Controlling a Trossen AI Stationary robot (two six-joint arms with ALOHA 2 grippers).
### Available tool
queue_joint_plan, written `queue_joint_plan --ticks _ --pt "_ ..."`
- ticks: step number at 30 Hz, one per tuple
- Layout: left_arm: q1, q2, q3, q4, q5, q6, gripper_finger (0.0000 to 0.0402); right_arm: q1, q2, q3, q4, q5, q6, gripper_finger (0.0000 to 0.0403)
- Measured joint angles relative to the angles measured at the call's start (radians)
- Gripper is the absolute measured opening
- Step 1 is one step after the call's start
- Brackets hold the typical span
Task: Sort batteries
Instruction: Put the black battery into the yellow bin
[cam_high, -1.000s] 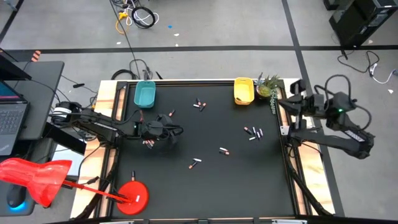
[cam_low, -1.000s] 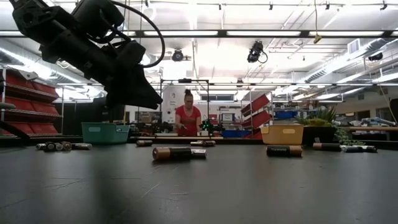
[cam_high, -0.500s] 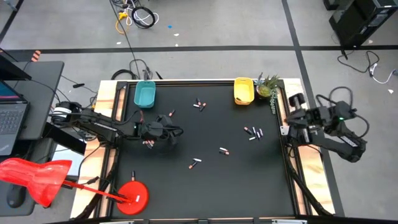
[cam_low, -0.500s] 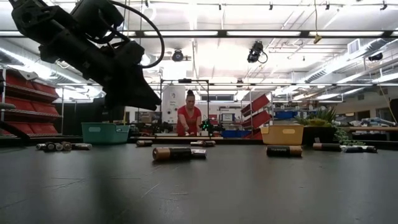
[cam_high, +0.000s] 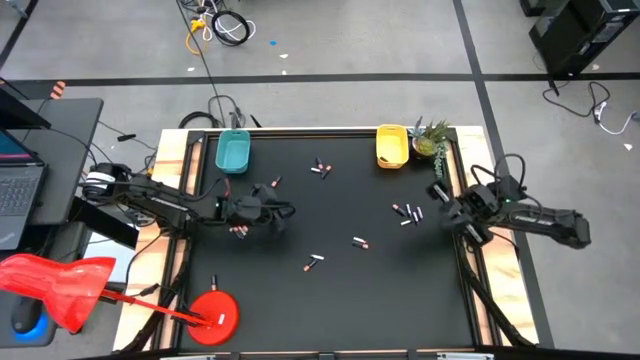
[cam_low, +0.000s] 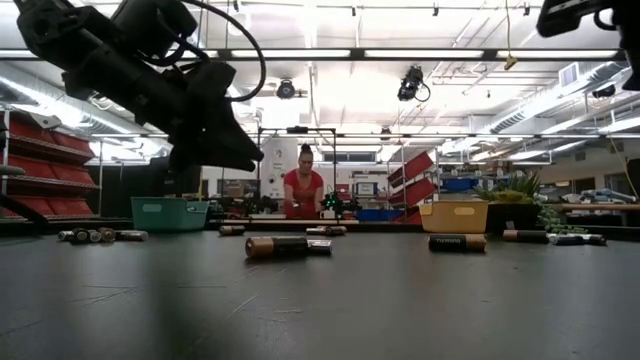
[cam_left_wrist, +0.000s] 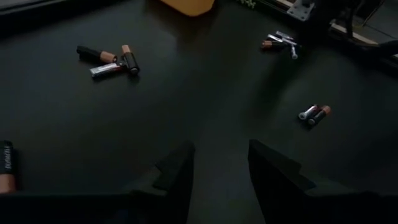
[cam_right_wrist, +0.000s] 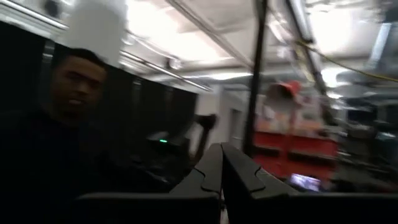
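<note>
Motion shows only at the right gripper (cam_high: 446, 212): it has swung in from beyond the table's three o'clock edge, fingers pressed together, empty. The left gripper (cam_high: 282, 212) hangs at nine o'clock, fingers (cam_left_wrist: 177, 174) spread, holding nothing. Roughly a dozen batteries (cam_high: 359, 242) lie scattered, tiny silvery or dark cylinders with coppery ends. Two trays stand at twelve: teal tray (cam_high: 232, 151), yellow tray (cam_high: 391, 146).

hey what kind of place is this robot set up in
Most likely a robotics lab or workshop. The low view shows red storage bins on shelving, long ceiling light strips, and a person working at a bench beyond the black table.
</note>
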Motion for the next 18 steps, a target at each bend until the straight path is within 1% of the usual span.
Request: queue_joint_plan --ticks 5,8,9,12,14,18 --pt "-0.007 0.000 0.000 0.002 -0.016 -0.021 0.0156 0.135 0.004 -0.005 0.004 -0.005 -0.009 0.0010" --pt "-0.007 0.000 0.000 0.005 -0.041 -0.021 0.0156 0.229 0.027 -0.005 -0.005 0.023 -0.004 0.0010" --pt "-0.007 0.000 0.000 0.008 -0.047 -0.021 0.0156 0.261 0.039 -0.005 -0.011 0.052 0.002 0.0010" --pt "-0.007 0.000 0.000 0.023 -0.053 -0.020 0.0156 0.350 0.090 -0.005 -0.069 0.198 0.011 0.0010" --pt "-0.007 0.000 0.000 0.030 -0.053 -0.020 0.0156 0.407 0.141 -0.006 -0.110 0.277 -0.008 0.0010" --pt "-0.004 0.000 0.000 0.028 -0.053 -0.019 0.0156 0.515 0.261 -0.006 -0.076 0.369 -0.053 0.0010"
